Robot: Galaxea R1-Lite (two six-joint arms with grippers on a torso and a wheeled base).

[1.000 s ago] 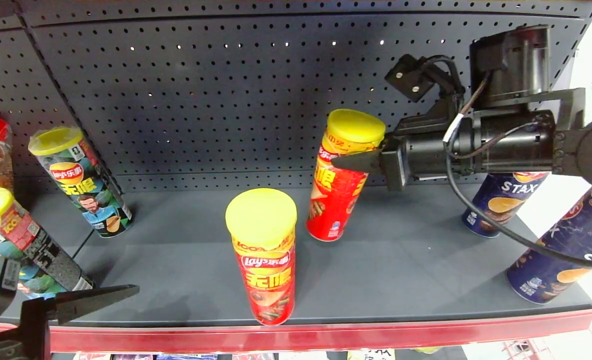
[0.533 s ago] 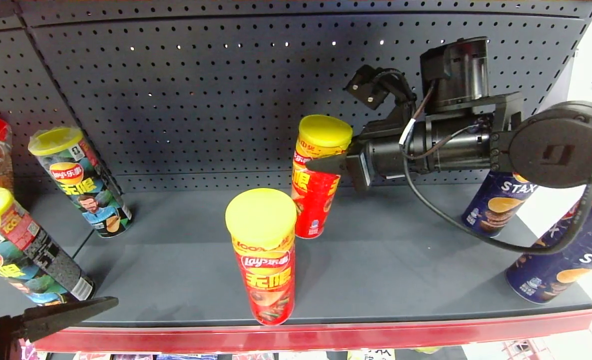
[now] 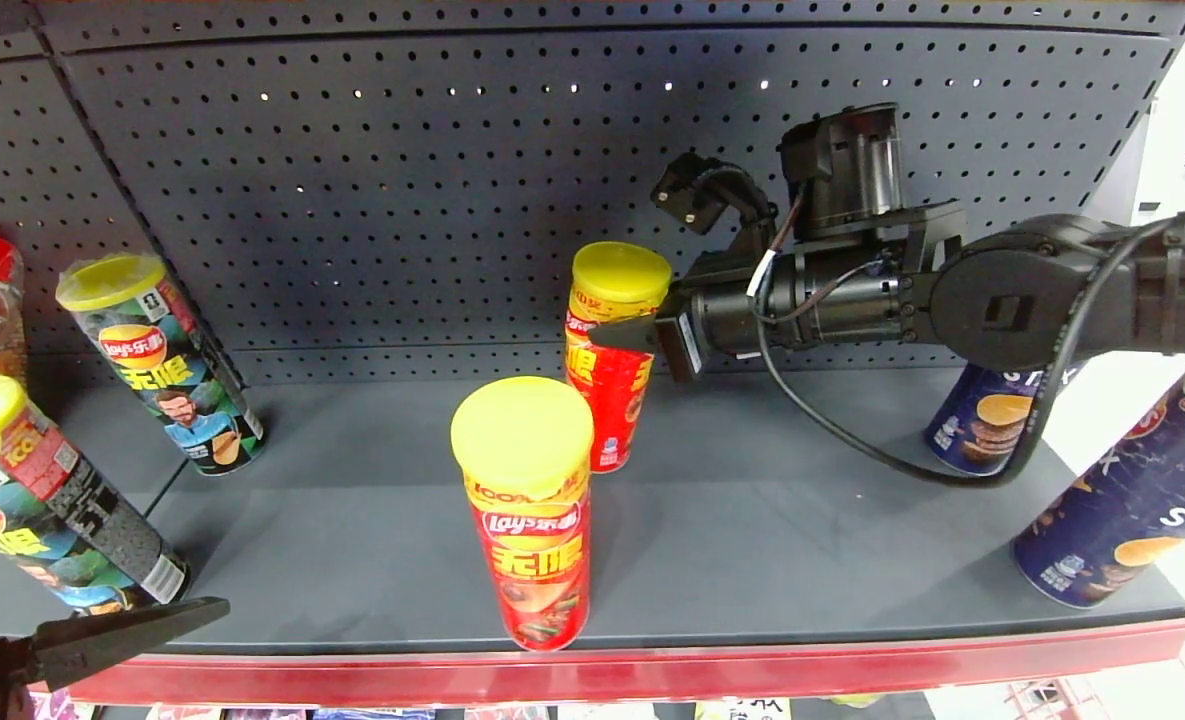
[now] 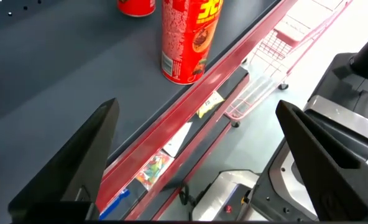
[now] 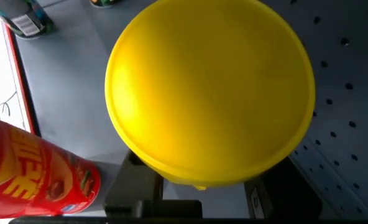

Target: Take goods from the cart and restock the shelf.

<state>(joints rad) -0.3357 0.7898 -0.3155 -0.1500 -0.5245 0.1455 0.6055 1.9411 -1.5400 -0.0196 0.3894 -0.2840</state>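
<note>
Two red cans matter here. The front can point(image 3: 532, 520) stands at the near lip of the shelf point(image 3: 802, 540). The held can point(image 3: 607, 400) is upright behind it, close to the far pegboard point(image 3: 402, 200), with the right gripper point(image 3: 624, 325) closed on it just under the yellow lid point(image 5: 209, 93). We cannot quite tell whether its base touches the deck. We judge it best to lower it straight, release only once it sits flat, then draw back rightward without brushing it. The left gripper point(image 4: 196, 104) hangs wide open and empty, low at the near left.
</note>
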